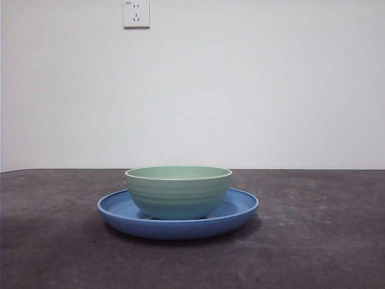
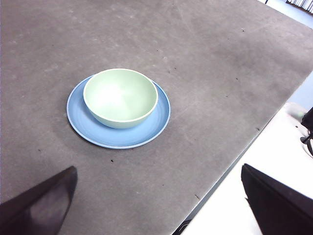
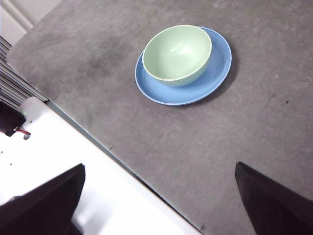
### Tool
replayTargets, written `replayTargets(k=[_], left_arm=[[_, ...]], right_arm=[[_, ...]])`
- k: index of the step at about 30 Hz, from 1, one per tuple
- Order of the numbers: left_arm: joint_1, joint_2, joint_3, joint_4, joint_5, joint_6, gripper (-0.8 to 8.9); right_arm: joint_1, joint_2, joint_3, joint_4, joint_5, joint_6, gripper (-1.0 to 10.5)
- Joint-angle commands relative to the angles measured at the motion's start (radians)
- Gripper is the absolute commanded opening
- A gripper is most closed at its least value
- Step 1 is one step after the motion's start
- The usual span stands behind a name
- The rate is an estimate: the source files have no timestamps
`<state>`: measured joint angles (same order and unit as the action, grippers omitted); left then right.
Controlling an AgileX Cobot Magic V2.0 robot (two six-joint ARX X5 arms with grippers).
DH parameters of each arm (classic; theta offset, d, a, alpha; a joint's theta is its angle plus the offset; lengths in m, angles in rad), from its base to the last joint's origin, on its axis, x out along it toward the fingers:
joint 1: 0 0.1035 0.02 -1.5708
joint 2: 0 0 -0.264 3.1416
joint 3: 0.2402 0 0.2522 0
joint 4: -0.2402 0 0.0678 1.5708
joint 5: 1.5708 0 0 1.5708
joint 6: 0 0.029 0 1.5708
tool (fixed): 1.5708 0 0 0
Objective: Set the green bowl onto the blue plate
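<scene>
Green bowl (image 1: 178, 191) sits upright on blue plate (image 1: 236, 212), slightly off-centre (placement looks done to me). I see left pincer (image 2: 159, 205) and right pincer (image 3: 159, 203) spread apart, empty, well clear above grey surface (image 1: 325, 241).

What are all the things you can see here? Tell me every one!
green bowl: one, pale mint green, empty, sitting upright inside the blue plate.
blue plate: one, glossy blue, flat on the table under the bowl.
table: one, dark grey and speckled, holding the plate.
wall socket: one, white, high on the white wall behind the table.
left gripper: one, black, jaws open, holding nothing, raised near the table's edge, away from the dishes.
right gripper: one, black, jaws open, holding nothing, also raised near the table's edge, away from the dishes.
</scene>
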<state>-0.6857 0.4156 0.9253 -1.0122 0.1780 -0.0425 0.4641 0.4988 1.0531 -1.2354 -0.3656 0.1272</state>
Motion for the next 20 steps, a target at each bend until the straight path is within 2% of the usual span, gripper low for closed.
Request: replayTargets(k=[1, 20], left_arm=[[-0.008, 0.002, 0.011, 0.012, -0.004, 0.000, 5.51], [-0.008, 0.002, 0.011, 0.019, -0.004, 0.001, 5.49]], right_arm=[[0.006, 0.000, 0.014, -0.021, 0.001, -0.011, 4.9], [0.006, 0.001, 0.014, -0.029, 0.001, -0.011, 4.9]])
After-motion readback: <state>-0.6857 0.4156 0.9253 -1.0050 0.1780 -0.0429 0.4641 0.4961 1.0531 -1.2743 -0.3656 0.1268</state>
